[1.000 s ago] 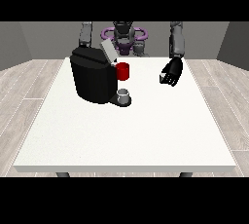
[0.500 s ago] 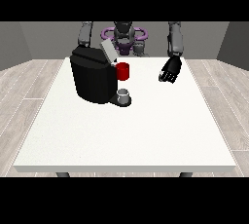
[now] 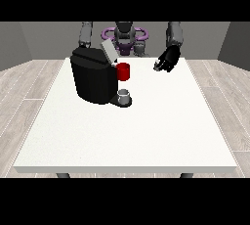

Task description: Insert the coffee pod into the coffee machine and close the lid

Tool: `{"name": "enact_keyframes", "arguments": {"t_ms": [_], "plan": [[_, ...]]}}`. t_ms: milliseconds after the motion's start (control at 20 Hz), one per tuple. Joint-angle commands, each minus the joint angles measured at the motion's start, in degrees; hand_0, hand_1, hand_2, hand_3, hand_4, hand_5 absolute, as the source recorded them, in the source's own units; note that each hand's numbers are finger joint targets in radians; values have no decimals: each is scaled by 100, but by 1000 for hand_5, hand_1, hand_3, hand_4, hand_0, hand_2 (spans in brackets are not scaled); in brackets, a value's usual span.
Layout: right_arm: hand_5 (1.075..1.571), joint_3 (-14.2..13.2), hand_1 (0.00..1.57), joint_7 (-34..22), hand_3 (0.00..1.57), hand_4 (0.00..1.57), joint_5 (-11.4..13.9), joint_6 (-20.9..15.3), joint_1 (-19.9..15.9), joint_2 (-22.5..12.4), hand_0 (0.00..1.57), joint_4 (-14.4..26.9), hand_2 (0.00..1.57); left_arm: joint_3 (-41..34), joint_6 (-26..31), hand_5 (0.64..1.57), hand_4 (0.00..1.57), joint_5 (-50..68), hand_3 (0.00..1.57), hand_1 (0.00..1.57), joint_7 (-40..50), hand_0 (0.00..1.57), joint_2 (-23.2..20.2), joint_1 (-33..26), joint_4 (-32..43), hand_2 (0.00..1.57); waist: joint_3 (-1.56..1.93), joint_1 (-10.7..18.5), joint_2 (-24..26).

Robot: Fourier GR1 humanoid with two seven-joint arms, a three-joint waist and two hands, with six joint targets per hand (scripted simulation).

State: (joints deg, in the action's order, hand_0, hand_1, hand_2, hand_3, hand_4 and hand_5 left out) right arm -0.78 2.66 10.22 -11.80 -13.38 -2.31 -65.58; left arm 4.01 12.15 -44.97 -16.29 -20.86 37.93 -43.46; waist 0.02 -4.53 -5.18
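Where the white table (image 3: 122, 141) runs nearest the camera, its surface carries nothing; the things sit toward the far half. One table, two of its legs showing under the near edge.

Next in depth: one black coffee machine (image 3: 93, 76), left of the table's middle. At its base, on the front platform, stands one small grey thing (image 3: 125, 95), cup-like; I cannot tell it for the pod, and no coffee pod is plainly visible elsewhere on the table. Just above it, at the machine's front right, one red thing at the machine (image 3: 123, 71). One grey lid (image 3: 108, 51) stands raised and tilted over the machine's top, not shut.

Farther back, to the right: one hand at the view's right (image 3: 167, 60), black, held above the table's far right part, well apart from the machine. Its fingers look loosely curled and relaxed, holding nothing.

Farthest: one robot (image 3: 125, 34) behind the table, two arms visible. The arm at the view's left drops behind the machine; its hand is hidden, so finger state there cannot be told.
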Motion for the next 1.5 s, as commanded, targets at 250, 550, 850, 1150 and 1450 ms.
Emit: {"name": "enact_keyframes", "arguments": {"t_ms": [250, 550, 850, 1150, 1450], "plan": [[1571, 283, 0, -570, 0, 0, 225, 107, -188, 11, 0, -182, 0, -103, 505, 1571, 542, -25, 1329, 1402, 613, 1402, 357, 474, -82, 1390, -3, -335, 325], [1571, 106, 0, -137, 0, 0, -84, 311, -183, -104, 0, -107, 0, -357, 1169, 1571, 592, 133, 1323, 1331, 683, 1331, -40, 1349, -236, 1351, 1, -515, 257], [1571, 275, 0, 176, 0, 0, -28, 190, -367, 202, 0, -229, 0, -789, 1282, 1571, 509, 427, 1292, 1221, 1367, 1221, 273, 1998, -127, 1266, 0, -691, 30], [1571, 288, 0, -228, 0, 0, 13, 233, -591, 77, 0, -665, 0, -1164, 1443, 1571, 470, 547, 1256, 1216, 1361, 1216, -278, 2627, 95, 1265, -1, -1064, -244], [1571, 224, 0, -358, 0, 0, 142, 71, -962, 20, 0, -854, 0, -1176, 1330, 1571, 475, 386, 1238, 1222, 1414, 1222, -474, 3041, 271, 1288, -1, -1258, -702]]}}
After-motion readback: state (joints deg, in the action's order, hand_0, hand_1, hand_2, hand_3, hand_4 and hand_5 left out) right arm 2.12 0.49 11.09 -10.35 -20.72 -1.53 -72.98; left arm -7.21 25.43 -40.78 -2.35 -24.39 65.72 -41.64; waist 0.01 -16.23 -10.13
